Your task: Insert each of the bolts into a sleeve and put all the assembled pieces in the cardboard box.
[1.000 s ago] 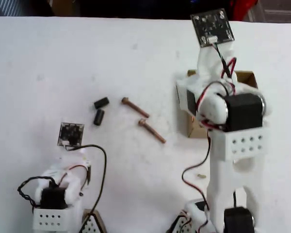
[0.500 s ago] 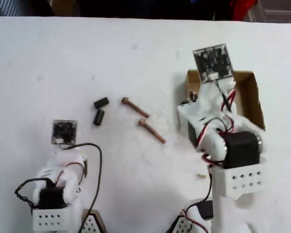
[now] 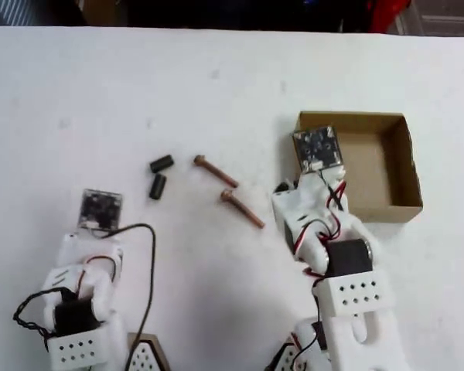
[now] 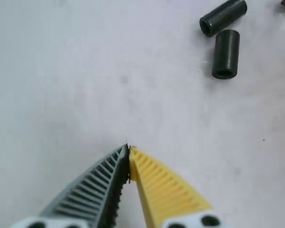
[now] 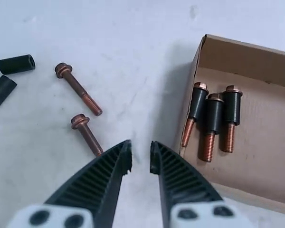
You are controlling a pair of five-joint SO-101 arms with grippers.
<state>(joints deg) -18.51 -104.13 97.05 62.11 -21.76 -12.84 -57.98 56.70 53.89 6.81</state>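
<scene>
Three assembled pieces (image 5: 212, 116) lie in the cardboard box (image 5: 256, 61); two bolts (image 5: 80, 91) and two sleeves (image 4: 225, 53) lie loose on the table (image 3: 216, 77). Left claw (image 4: 128, 151) clenched, right claw (image 5: 140, 159) released.

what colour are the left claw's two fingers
The left claw has one grey ridged finger and one yellow ridged finger; clearest in the left wrist view.

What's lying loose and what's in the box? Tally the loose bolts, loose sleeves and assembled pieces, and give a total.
Loose bolts: 2
Loose sleeves: 2
Assembled pieces in the cardboard box: 3
Total: 7 pieces
</scene>
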